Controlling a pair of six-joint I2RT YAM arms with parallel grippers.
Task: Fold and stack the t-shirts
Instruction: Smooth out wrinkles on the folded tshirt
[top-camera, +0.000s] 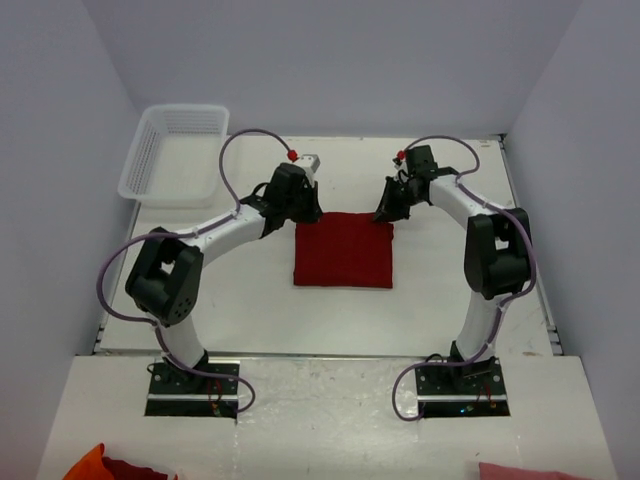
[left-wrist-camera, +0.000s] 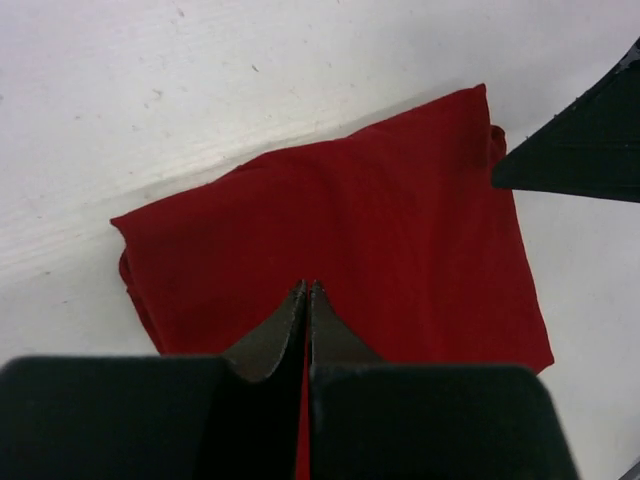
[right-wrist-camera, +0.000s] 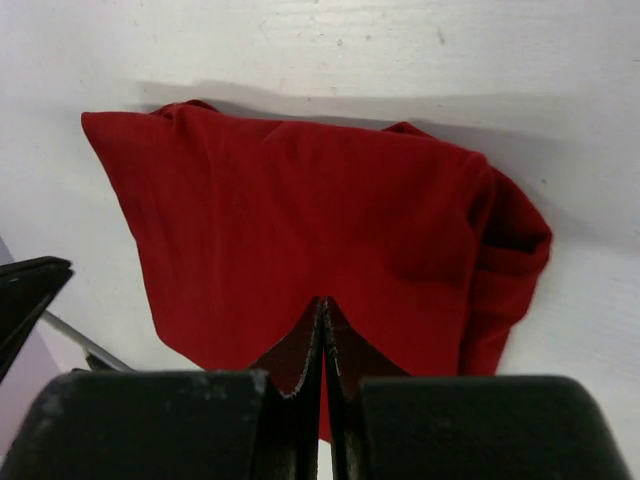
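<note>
White worktop (top-camera: 250, 310) with pale walls around it, and starting on the left there's a white mesh basket (top-camera: 140, 160) sitting at the far-left corner, well apart from everything else. Next over, the left hand (left-wrist-camera: 306, 290) hangs over the far-left corner of the dark red t-shirt (top-camera: 343, 255), fingers pressed together with no cloth visibly pinched. The shirt itself lies folded into a neat rectangle mid-worktop between the arms, and the right hand (right-wrist-camera: 323, 303) is over its far-right corner, fingers together too.
</note>
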